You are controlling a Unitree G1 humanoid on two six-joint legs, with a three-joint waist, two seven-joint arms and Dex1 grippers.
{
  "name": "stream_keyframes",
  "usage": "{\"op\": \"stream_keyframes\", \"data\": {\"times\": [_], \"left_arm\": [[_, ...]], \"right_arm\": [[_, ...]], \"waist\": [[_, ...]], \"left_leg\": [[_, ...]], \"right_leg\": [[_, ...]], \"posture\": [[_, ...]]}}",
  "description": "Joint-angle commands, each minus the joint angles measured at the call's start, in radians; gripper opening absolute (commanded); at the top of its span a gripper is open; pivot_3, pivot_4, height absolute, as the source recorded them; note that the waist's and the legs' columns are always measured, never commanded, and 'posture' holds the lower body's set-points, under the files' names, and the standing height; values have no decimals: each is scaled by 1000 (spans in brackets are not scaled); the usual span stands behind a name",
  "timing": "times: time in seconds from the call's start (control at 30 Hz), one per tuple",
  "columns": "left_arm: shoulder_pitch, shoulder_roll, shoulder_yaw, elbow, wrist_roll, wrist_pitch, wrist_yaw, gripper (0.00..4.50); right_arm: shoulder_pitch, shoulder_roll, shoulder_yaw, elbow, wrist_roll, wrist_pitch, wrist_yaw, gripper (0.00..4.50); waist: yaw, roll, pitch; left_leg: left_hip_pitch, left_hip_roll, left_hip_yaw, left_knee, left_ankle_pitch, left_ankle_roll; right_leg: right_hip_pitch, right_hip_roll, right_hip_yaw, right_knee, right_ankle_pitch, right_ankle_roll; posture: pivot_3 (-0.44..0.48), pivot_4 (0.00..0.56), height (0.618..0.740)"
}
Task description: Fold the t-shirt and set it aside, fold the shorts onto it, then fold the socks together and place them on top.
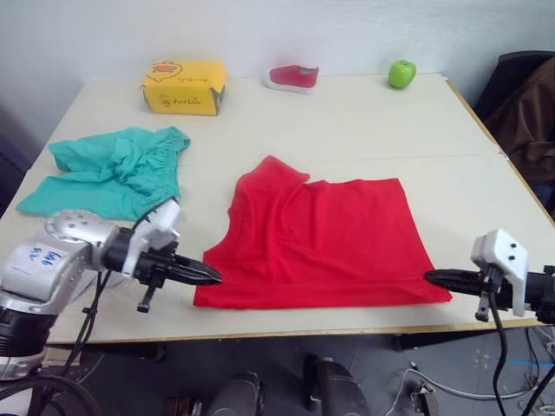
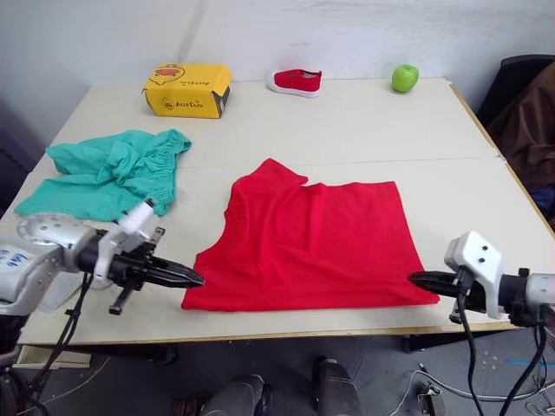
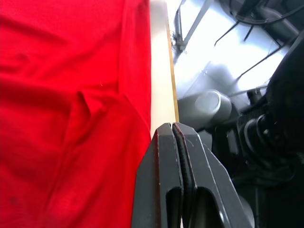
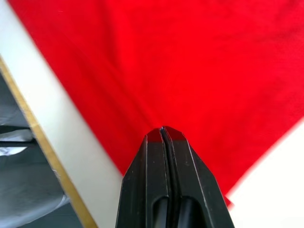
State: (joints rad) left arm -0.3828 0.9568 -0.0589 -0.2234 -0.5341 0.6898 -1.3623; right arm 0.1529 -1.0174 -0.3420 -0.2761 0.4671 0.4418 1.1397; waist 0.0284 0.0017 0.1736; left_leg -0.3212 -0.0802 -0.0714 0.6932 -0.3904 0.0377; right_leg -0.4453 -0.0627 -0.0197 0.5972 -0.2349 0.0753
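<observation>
The red t-shirt (image 1: 321, 243) lies flat in the middle of the table, its near hem along the front edge. My left gripper (image 1: 212, 277) is shut, its tip at the shirt's near-left edge, just above the corner. In the left wrist view the shut fingertips (image 3: 172, 127) sit over the bare table strip beside the cloth. My right gripper (image 1: 431, 276) is shut too, its tip in the air above the shirt's near-right edge; the right wrist view puts that tip (image 4: 162, 129) over red cloth. The teal shorts (image 1: 113, 169) lie crumpled at the left. The socks are partly hidden by my left arm.
Along the back of the table stand a yellow box (image 1: 185, 87), a red-and-white shoe (image 1: 292, 77) and a green apple (image 1: 401, 74). A dark chair with a jacket (image 1: 525, 104) is off the right side. The table's front edge (image 1: 303, 332) runs just below the shirt.
</observation>
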Motion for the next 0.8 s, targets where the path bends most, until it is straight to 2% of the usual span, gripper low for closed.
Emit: {"op": "stream_keyframes", "data": {"times": [0.03,0.2,0.37,0.47,0.53,0.6,0.73,0.8], "left_arm": [[33,-44,-108,81,166,-164,65,27],[63,-85,-163,223,287,-320,98,27],[135,-4,-142,282,326,-415,64,27],[180,41,-71,250,277,-411,58,27],[176,54,-18,205,229,-300,93,27],[173,67,35,136,184,-236,107,27],[179,65,125,-26,92,-211,99,27],[202,75,138,-68,76,-212,83,424]], "right_arm": [[-2,22,76,10,-68,-36,-33,0],[-4,25,146,121,-178,-122,-61,0],[21,-13,117,277,-243,-219,-56,0],[16,-39,74,334,-249,-280,-55,0],[13,-49,29,332,-224,-299,-38,0],[30,-64,-24,284,-192,-345,10,0],[66,-93,-94,176,-172,-427,101,0],[101,-113,-93,176,-223,-515,132,371]], "waist": [[-1,0,0],[-3,0,0],[-4,1,-4],[-5,3,-5],[-5,3,-6],[-1,3,-5],[-2,6,-3],[-3,6,-3]], "left_leg": [[0,0,0,0,0,0],[0,0,1,0,0,0],[3,1,1,0,-1,-1],[6,2,1,-2,-1,0],[6,2,1,-3,-1,0],[4,2,1,-3,-1,0],[1,2,1,-3,-1,0],[1,2,1,-3,-2,-1]], "right_leg": [[0,0,0,0,0,0],[-1,1,1,-1,0,0],[3,1,1,-1,0,0],[5,1,1,-2,-1,-1],[5,1,1,-2,-1,-1],[4,1,1,-2,-1,-1],[0,1,1,-2,0,-1],[0,2,1,-3,0,-1]], "posture": [[0,150,740],[0,150,740],[0,150,740],[0,150,740],[0,150,740],[0,150,740],[0,150,740],[0,150,740]]}}
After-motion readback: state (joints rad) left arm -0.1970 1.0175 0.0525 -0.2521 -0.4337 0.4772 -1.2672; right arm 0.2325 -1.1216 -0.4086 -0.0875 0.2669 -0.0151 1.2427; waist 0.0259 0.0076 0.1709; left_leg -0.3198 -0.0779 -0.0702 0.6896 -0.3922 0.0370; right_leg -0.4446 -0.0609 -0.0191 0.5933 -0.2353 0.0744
